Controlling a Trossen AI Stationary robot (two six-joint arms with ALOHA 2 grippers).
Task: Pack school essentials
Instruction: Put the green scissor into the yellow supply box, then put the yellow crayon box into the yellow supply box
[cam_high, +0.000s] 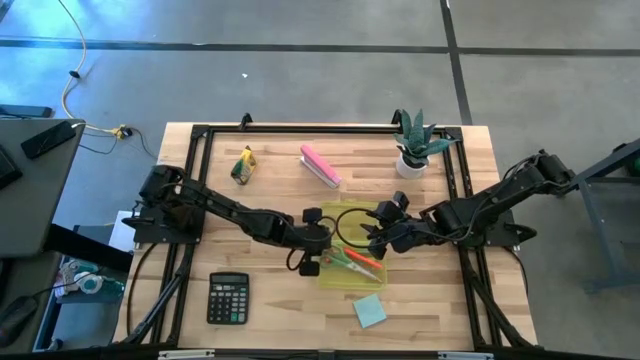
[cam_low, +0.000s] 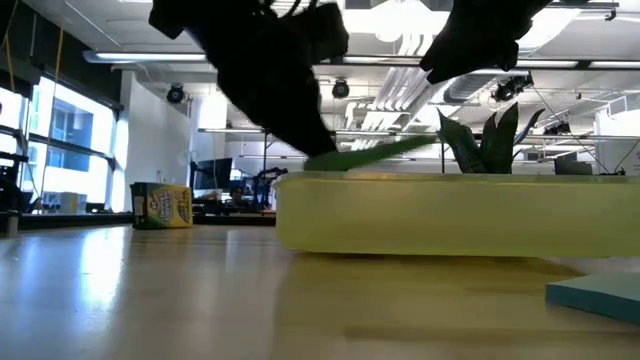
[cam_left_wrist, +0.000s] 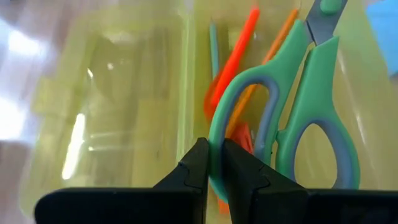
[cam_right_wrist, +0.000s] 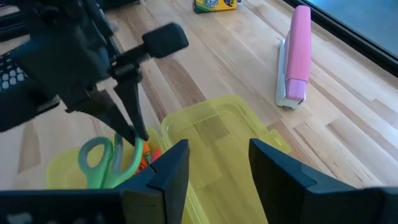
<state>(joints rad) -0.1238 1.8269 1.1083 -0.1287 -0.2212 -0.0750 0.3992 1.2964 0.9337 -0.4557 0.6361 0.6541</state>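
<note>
Wood-plank table (cam_high: 200, 170), dark frame rails, grey concrete floor around; office ceiling lights behind. Left gripper (cam_left_wrist: 213, 163) clamped on green-handled scissors (cam_left_wrist: 298, 118) handle loop, over yellow case (cam_high: 352, 275) with orange-red pens (cam_left_wrist: 239, 53). Right gripper (cam_right_wrist: 217, 163) fingers apart over case lid, holding nothing.

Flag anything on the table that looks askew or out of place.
The green-handled scissors sit tilted in the yellow case: the left tool pinches one handle loop, so they are not lying flat among the orange-red pens. The light blue note pad lies outside the case, rotated off-square to the table edge. Nothing looks spilled or damaged.
</note>
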